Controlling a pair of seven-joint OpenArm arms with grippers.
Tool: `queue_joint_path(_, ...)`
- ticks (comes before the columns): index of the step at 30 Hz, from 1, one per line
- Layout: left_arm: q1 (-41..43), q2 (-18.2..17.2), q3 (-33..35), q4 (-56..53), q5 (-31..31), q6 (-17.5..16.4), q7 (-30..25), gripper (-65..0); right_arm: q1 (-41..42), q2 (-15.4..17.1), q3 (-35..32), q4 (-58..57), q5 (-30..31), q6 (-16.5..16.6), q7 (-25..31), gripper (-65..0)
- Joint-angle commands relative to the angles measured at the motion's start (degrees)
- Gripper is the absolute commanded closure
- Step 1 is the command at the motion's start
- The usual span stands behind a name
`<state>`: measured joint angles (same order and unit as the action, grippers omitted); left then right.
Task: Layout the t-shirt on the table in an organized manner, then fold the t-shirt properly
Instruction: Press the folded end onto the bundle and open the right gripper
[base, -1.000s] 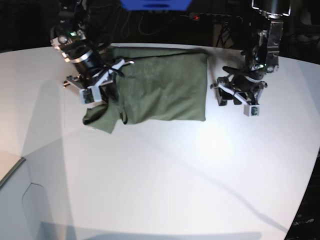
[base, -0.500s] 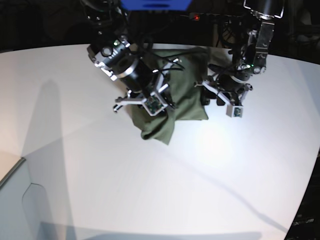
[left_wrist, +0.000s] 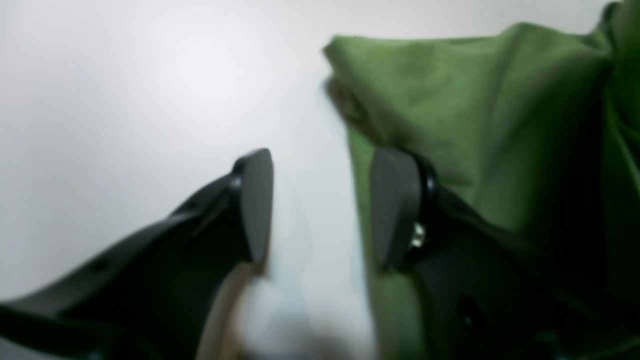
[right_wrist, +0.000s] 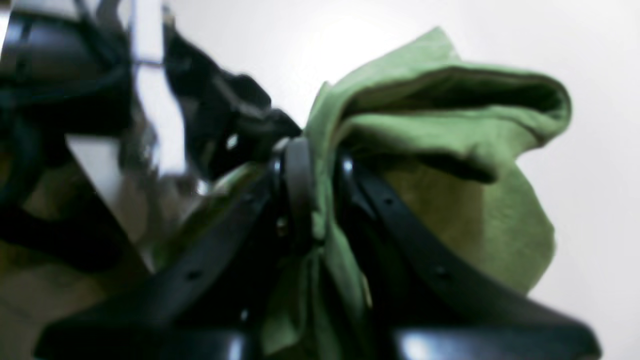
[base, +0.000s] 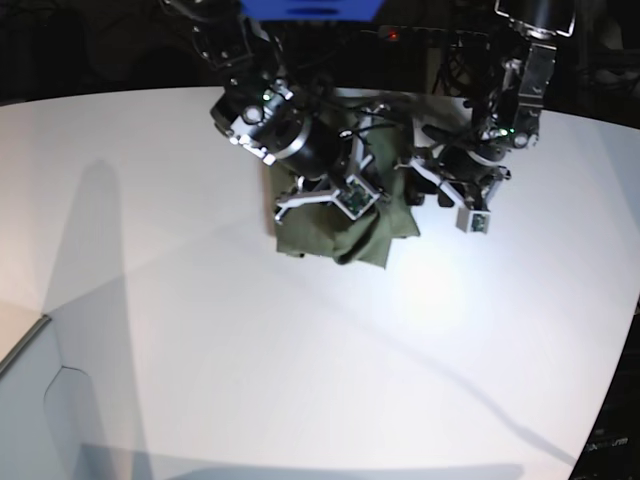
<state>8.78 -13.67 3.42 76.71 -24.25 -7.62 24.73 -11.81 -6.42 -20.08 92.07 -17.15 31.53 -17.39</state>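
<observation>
- The right end effector (right_wrist: 320, 190) is on the left side of the base view. It is pinched tight on a bunched edge of the t-shirt (base: 340, 225). Green cloth sticks out past its tips and hangs under it.
- The t-shirt lies on the white counter (base: 300, 350), under and between the two end effectors, partly folded over.
- The left end effector (left_wrist: 320, 205) has its jaws apart and holds nothing. The t-shirt's edge is just beside one jaw, and bare counter shows between the jaws.
- I think this is the folding step, with one side being carried over the other.
- Next, the right end effector should lay the cloth down flat, lined up with the edge below, then let go.
</observation>
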Motion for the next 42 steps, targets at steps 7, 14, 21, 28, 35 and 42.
queue_joint_path(7,1.6,-1.4,-5.5,5.4,-0.2,-0.1,-0.4,-31.7,2.5,2.4,-4.8,-0.3,0.9,0.3,-4.0,-12.3)
queue_joint_path(14,4.7,-1.5,-14.7,7.1,-0.2,-0.1,-0.4,-31.8,0.1,2.2,-4.6,5.4,1.2,0.3,-3.7,-36.0)
queue_joint_path(21,6.5,-1.5,-25.8,6.8,-0.2,-0.2,-0.4,-31.8,-3.4,1.4,2.0,13.4,1.2,0.2,-2.4,-39.5)
queue_joint_path(28,6.1,-1.3,-30.3,6.8,-0.2,-3.9,-0.4,-31.8,-4.7,0.4,16.9,13.6,1.2,0.2,-2.4,-39.4)
queue_joint_path(35,5.8,-1.1,-31.4,6.8,0.0,-7.0,-0.4,-31.7,-6.4,0.6,20.6,8.0,1.3,0.3,-2.2,-39.4)
queue_joint_path(42,5.8,-1.4,-31.5,6.8,0.2,-7.0,-0.4,-31.7,-8.8,0.7,10.5,6.6,1.3,0.4,-2.1,-39.4)
